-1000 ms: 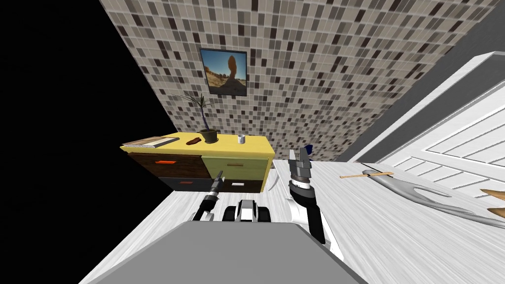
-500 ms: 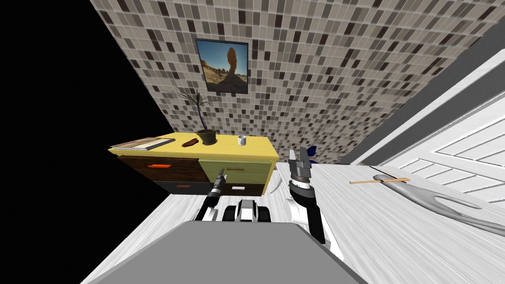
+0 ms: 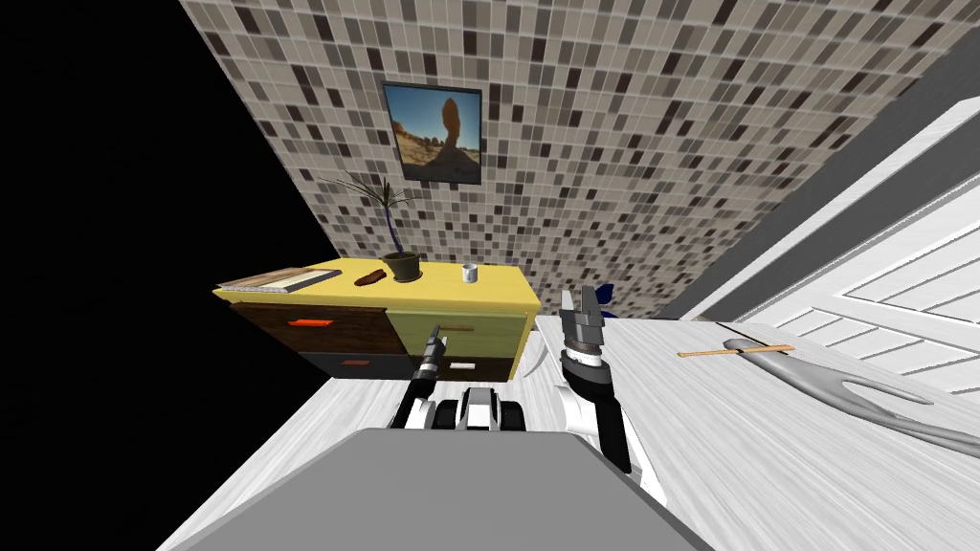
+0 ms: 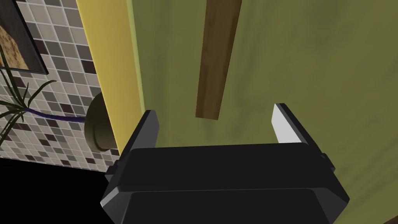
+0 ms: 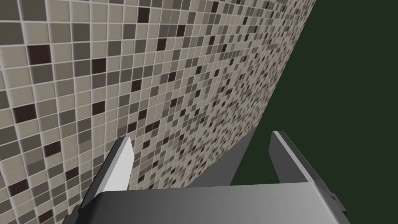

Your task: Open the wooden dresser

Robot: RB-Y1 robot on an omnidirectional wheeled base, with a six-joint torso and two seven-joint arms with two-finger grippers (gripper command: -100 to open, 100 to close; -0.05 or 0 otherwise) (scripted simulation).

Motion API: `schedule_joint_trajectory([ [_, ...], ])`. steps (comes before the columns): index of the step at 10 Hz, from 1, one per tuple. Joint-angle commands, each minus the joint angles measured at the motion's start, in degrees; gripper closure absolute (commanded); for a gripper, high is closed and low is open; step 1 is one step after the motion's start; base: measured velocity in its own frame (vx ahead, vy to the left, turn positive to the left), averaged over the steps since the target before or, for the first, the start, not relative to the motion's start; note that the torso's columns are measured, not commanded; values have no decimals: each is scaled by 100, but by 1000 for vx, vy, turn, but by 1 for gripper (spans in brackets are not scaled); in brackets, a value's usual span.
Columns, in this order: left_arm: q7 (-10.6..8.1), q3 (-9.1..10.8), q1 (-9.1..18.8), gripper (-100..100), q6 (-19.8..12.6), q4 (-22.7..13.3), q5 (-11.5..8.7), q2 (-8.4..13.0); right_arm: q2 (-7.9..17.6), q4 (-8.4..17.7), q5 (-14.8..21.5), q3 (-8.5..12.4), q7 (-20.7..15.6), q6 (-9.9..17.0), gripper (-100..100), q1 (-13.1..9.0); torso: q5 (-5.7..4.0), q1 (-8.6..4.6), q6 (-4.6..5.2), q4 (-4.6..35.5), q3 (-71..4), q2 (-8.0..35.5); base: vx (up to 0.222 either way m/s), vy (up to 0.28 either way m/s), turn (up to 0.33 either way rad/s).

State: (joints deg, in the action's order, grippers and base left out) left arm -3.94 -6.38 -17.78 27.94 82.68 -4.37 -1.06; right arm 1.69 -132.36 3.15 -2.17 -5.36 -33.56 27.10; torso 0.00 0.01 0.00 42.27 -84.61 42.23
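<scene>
The dresser (image 3: 287,328) has a yellow top and several drawers in dark brown and olive. My left gripper (image 3: 435,332) reaches to the olive upper right drawer (image 3: 488,325). In the left wrist view, that drawer front (image 4: 311,58) is close ahead. The left gripper (image 4: 215,121) is open, and the near end of the drawer's brown bar handle (image 4: 213,58) lies just beyond the gap between the fingers. My right gripper (image 3: 581,308) is raised to the right of the dresser, open and holding nothing (image 5: 202,163).
On the dresser top stand a potted plant (image 3: 402,263), a flat book (image 3: 278,278), a small brown object (image 3: 369,277) and a white cup (image 3: 469,272). A black area lies left of the dresser. A white panelled door (image 3: 890,258) is at the right.
I have moved closer to the dresser. My left gripper has stretched forward and up to the olive drawer. The right arm has kept its pose.
</scene>
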Motion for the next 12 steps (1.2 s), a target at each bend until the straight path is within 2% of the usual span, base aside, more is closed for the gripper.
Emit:
schedule_joint_trajectory([
  [1,-4,1,-1,-100,-2,7,-2,-97,0,0,0,0,0,0,0,0,0,0,0,1,1,2,0,0,0],
  [2,19,15,22,-100,-171,154,-3,-127,0,0,0,0,0,0,0,0,0,1,0,2,4,6,79,1,-3],
  [3,5,10,14,-100,-64,66,-3,-115,0,0,0,0,0,0,0,1,0,0,0,-2,-7,-14,52,1,-1],
  [4,8,11,18,100,-84,76,-3,-117,0,0,0,0,0,0,0,1,0,-1,0,-2,-2,-1,8,0,1],
  [6,4,-30,-66,100,-108,192,4,-107,0,0,0,0,0,0,0,-1,8,-3,5,-2,23,35,-109,-14,18],
  [9,-2,-90,-192,100,-147,368,14,-91,0,1,0,0,0,1,0,-3,3,-5,7,9,19,30,-214,5,3],
  [12,-1,-119,-279,100,-147,382,20,-78,0,0,0,0,0,0,0,-2,-2,-10,3,2,-4,-1,-142,-2,10],
])
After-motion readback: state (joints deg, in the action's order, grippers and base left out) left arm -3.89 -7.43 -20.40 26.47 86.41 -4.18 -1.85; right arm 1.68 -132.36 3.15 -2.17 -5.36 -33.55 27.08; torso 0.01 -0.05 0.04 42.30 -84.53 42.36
